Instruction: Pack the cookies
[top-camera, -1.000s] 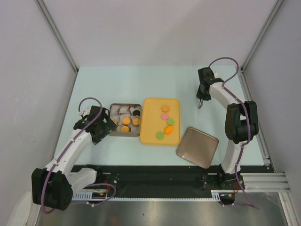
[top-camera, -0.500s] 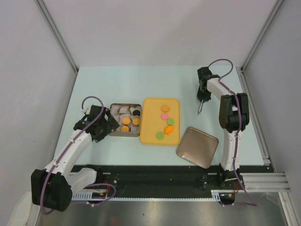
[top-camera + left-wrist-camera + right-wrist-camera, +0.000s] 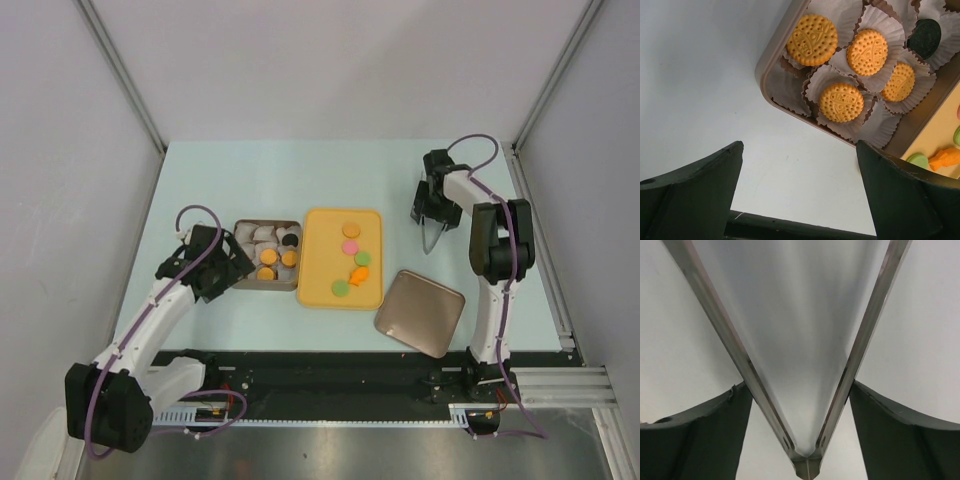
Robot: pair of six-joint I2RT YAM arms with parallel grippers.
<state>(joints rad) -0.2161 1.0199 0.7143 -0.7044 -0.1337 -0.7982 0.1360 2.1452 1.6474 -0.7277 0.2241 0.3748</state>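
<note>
The cookies (image 3: 350,229) are split between two places near the middle of the bench (image 3: 250,180). Five lie loose on a yellow tray (image 3: 320,250): an orange one at the far end, then a pink one, a green one, another orange one and a second green one toward 6 o'clock. The rest sit in white paper cups (image 3: 835,15) inside a brown tin (image 3: 765,75), which stands just at 9 o'clock of the tray. The left wrist view shows four orange cookies there and a black cookie (image 3: 926,38) toward the tin's far side. A brown lid (image 3: 420,312) lies flat at 4 o'clock of the tray, turned at an angle.

The left fingers (image 3: 690,190) are spread wide and hold nothing. They hang over the bare bench at the tin's near left corner, at about 8 o'clock of it.

The right fingers (image 3: 695,435) are well apart from the cookies, at 2 o'clock of the tray. They grip metal tongs (image 3: 861,340). Each splayed tong arm lies against the inner edge of a finger, and the hinge sits toward the bench's near edge.
</note>
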